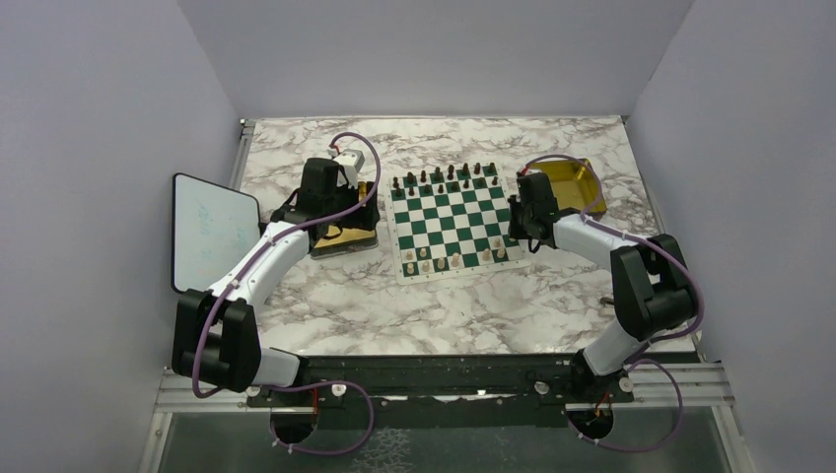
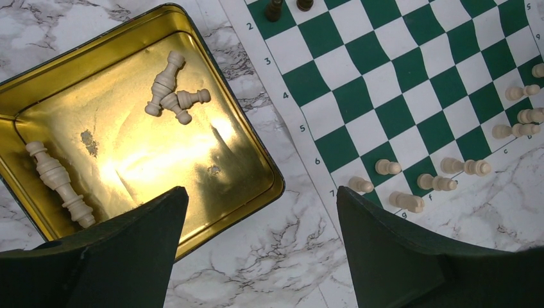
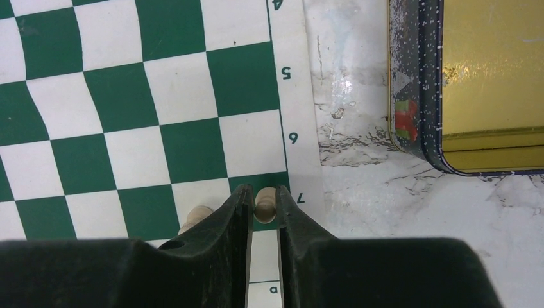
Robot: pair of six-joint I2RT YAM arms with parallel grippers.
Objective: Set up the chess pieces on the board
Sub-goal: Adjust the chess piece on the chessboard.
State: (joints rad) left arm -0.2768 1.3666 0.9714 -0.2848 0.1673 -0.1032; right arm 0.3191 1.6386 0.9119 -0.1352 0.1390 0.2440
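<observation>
A cream pawn (image 3: 265,204), plain pale wood with a round head, seems to stand upright with its long axis vertical, on the green edge square by row 7 of the board (image 3: 186,90). The right gripper (image 3: 264,196) pinches its head between nearly closed jaws. The left gripper (image 2: 260,192) hangs wide open and holds nothing.

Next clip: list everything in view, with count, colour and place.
board: one, green-white, centre.
chess pieces: cream, many on near rows, several lying in left tray.
dark pieces: many, brown, far rows.
left tray: one, gold, left of board.
right tray: one, gold, right of board.
tablet: one, white, left edge.
table: one, marbled.
left tool: open, over left tray's edge.
right tool: jaws closely flanking one cream piece, board's near right corner.
</observation>
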